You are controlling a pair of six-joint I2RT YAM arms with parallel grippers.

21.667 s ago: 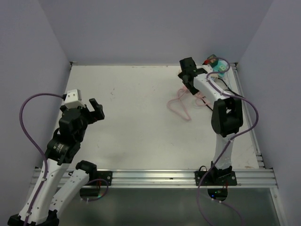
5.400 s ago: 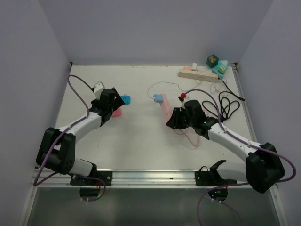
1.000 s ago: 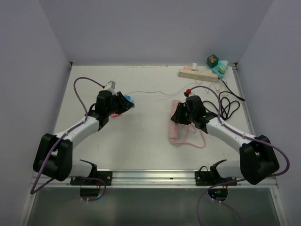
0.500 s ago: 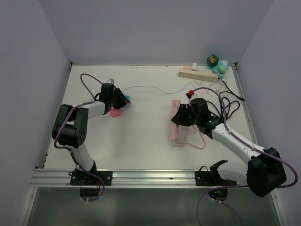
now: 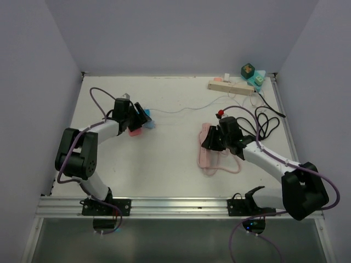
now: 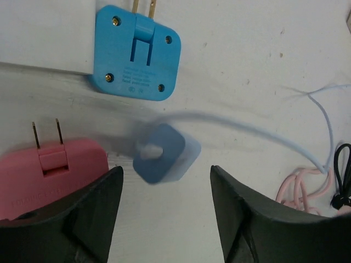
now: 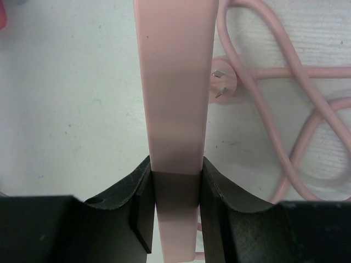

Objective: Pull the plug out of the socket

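Note:
The plug (image 6: 164, 153) is a small light-blue cube, blurred, lying on the table between and just beyond my left gripper's (image 6: 164, 189) spread fingers, touching neither. Its thin pale cable (image 6: 258, 134) trails off to the right. In the top view that open left gripper (image 5: 143, 118) sits at the table's left. The socket is a long pink power strip (image 7: 175, 82) with nothing plugged into it. My right gripper (image 7: 175, 164) is shut on its narrow body, both pads flat against its sides. From above, the strip (image 5: 204, 156) lies mid-table under the right gripper (image 5: 215, 138).
A blue adaptor (image 6: 137, 52) and a pink adaptor (image 6: 52, 175) lie beside the plug. The strip's pink cord (image 7: 285, 109) coils to its right. A beige power strip (image 5: 230, 86), teal and green blocks (image 5: 252, 74) and a black cable (image 5: 263, 123) fill the back right.
My left gripper has opened and let go of the blue plug, which now lies on the table. The right gripper has moved across and closed on the pink strip.

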